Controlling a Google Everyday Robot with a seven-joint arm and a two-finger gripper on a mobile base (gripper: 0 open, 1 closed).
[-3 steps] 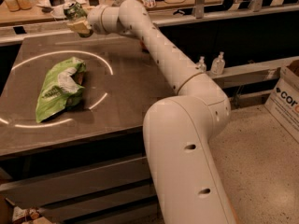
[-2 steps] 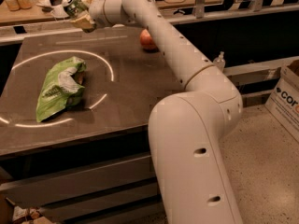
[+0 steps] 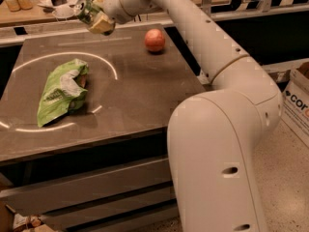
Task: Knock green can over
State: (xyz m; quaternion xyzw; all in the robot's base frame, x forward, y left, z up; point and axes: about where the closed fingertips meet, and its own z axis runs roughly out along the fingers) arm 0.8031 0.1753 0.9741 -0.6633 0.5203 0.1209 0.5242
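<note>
The green can [image 3: 85,11], dark green with a silver top rim, is tilted and sits between the fingers of my gripper [image 3: 95,17] above the far left edge of the table [image 3: 145,95]. The gripper is shut on the can, and its tan pads [image 3: 103,24] show below and to the right of it. The can's lower part is hidden by the fingers. My white arm [image 3: 193,28] reaches in from the right across the table's far side.
A light green and white snack bag [image 3: 62,91] lies on the table's left half inside a white ring of light. A red apple [image 3: 155,40] sits near the far right edge. A cluttered counter [image 3: 29,8] runs behind the table. A cardboard box [image 3: 297,103] stands on the floor at right.
The gripper has lifted slightly up and to the right with the can. The arm has swung higher, uncovering the red apple.
</note>
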